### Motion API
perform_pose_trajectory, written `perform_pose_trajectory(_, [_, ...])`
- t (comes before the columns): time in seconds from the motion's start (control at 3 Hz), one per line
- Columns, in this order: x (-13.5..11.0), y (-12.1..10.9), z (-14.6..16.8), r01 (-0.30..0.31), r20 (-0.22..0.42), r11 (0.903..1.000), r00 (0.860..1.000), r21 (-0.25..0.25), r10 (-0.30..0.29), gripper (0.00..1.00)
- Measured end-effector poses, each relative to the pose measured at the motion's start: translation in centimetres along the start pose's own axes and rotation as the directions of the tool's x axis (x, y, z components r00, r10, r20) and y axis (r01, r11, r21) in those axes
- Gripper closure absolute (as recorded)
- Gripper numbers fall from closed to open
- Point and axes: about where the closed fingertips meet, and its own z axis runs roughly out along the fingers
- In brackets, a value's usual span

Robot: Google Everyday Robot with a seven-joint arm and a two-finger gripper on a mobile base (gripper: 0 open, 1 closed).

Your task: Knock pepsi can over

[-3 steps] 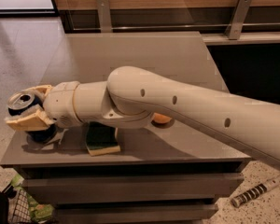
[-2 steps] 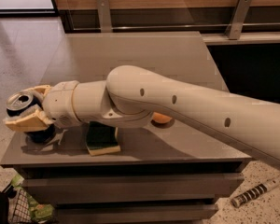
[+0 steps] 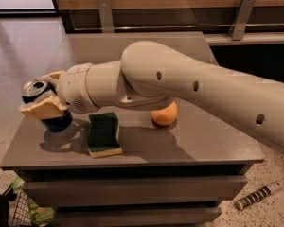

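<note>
The pepsi can (image 3: 58,122) is dark blue with a silver top and is held just above the table's left front corner, leaning to the left. My gripper (image 3: 39,95) reaches in from the right, with one tan finger (image 3: 41,109) across the can's front and the other behind its top. The fingers are closed around the can's upper half. Only the can's rim and its blue lower end show.
A green and yellow sponge (image 3: 103,134) lies just right of the can near the front edge. An orange (image 3: 164,114) sits under my arm mid-table. The grey table (image 3: 213,145) has drawers below. A basket (image 3: 14,212) stands on the floor at the left.
The gripper and the can's top have shifted a little to the right and up. The sponge and the orange have not moved.
</note>
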Motion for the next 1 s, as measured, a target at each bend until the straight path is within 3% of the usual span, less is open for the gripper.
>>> perform_pose_trajectory(0.33, [-0.7, -1.5, -2.2, 0.003, -0.066, 0.9993, 0.998, 0.037, -0.001, 1.00])
perform_pose_trajectory(0.67, [-1.6, -3.3, -3.4, 0.033, -0.162, 0.9958, 0.987, 0.086, -0.019, 1.00])
perform_pose_trajectory(1.0, [-2.5, -4.6, -2.8, 0.070, -0.257, 0.9923, 0.966, 0.102, -0.042, 1.00])
